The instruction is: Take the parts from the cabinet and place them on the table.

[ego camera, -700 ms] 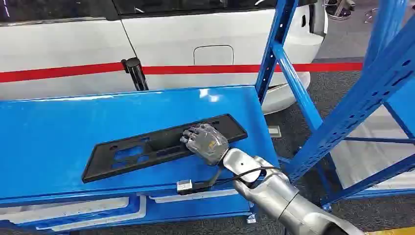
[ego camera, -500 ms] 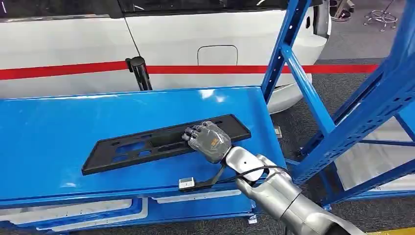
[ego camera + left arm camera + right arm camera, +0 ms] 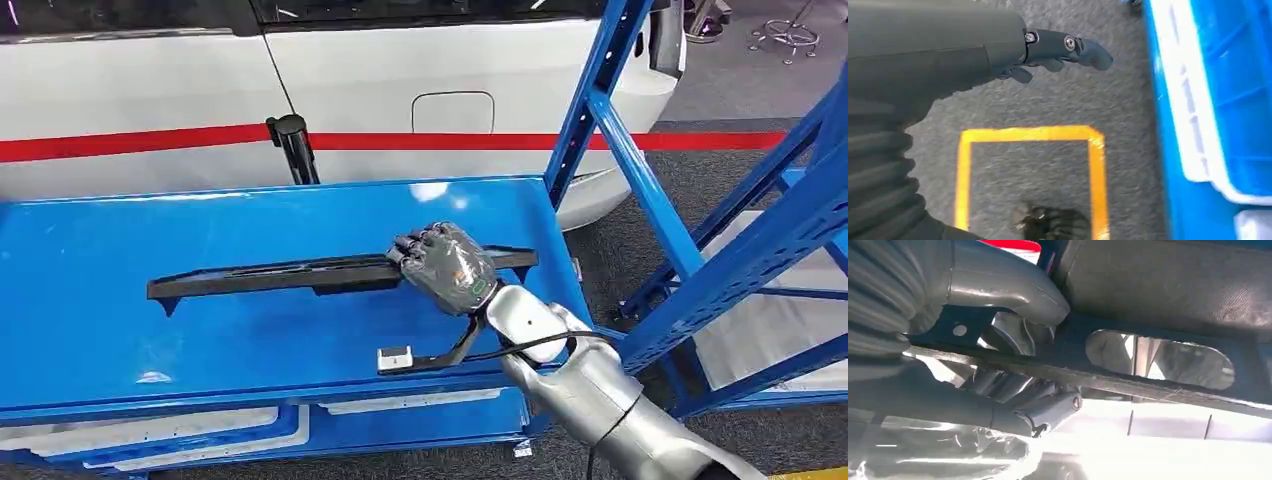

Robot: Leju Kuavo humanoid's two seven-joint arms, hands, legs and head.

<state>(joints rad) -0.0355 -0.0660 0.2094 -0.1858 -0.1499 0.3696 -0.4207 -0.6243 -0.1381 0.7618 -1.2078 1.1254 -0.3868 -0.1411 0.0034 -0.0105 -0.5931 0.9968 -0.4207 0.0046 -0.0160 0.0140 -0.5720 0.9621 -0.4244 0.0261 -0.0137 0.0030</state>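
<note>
1. The blue table (image 3: 120, 260) stands in front of a white car (image 3: 400, 70) behind a red barrier belt.
2. A long black panel (image 3: 260, 275) is held edge-on, level, just above the tabletop.
3. The right hand (image 3: 445, 265) grips the panel near its right end, thumb on one face and fingers on the other, clamped on it.
4. A blue rack (image 3: 720, 250) stands at the right.
5. The left hand (image 3: 1048, 50) hangs above grey floor with a yellow tape square (image 3: 1030, 175); its fingers are loosely apart, holding nothing.
</note>
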